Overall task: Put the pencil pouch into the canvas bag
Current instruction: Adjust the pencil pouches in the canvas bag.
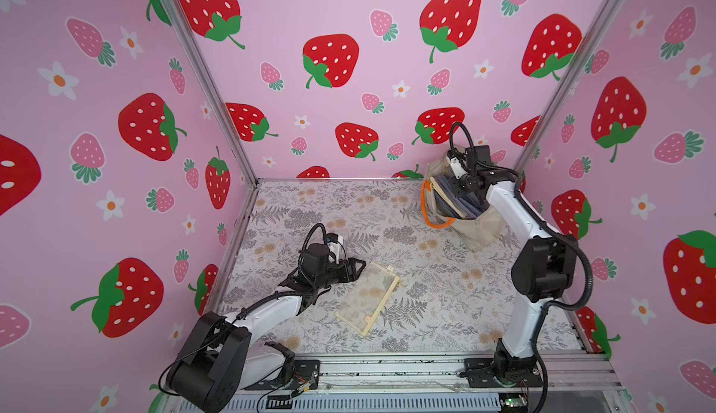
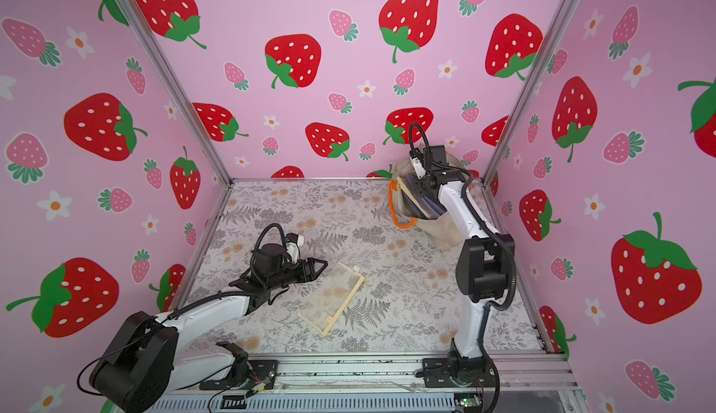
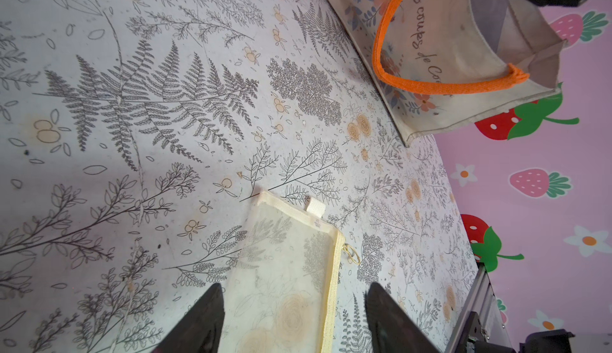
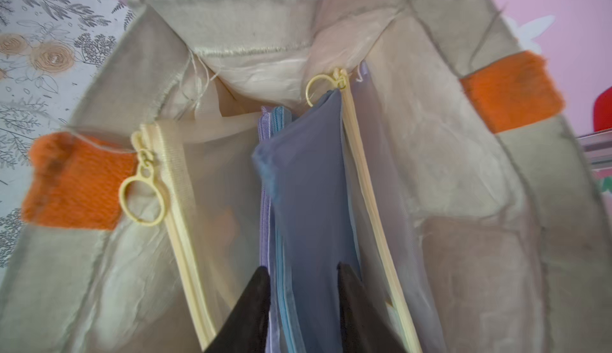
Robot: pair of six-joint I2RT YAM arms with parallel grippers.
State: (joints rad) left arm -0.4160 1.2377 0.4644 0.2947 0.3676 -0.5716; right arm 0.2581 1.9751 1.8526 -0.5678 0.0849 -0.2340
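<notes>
While one cream pencil pouch (image 1: 368,298) lies flat on the flowered worktop (image 1: 438,294), well apart from the canvas bag (image 1: 480,232) standing in the far corner, the job looks only partly done. In both top views the left jaws hang just beside one corner of that pouch, and the right jaws dip into the bag's mouth, their tips hidden.

From the left wrist, the left jaws stand wide apart, released. The cream pencil pouch (image 3: 281,245) shows between and beyond them, not clasped.

From the right wrist, inside the canvas bag (image 4: 447,175), a blue pouch (image 4: 311,175), a purple pouch (image 4: 265,202) and two cream pouches (image 4: 177,182) stand on edge, already packed. The right jaws are part-way apart over the blue pouch's edge. Whether they pinch it or have let go I cannot tell.

What remains, I judge, is to clasp the cream pencil pouch, carry it across and drop it in.
</notes>
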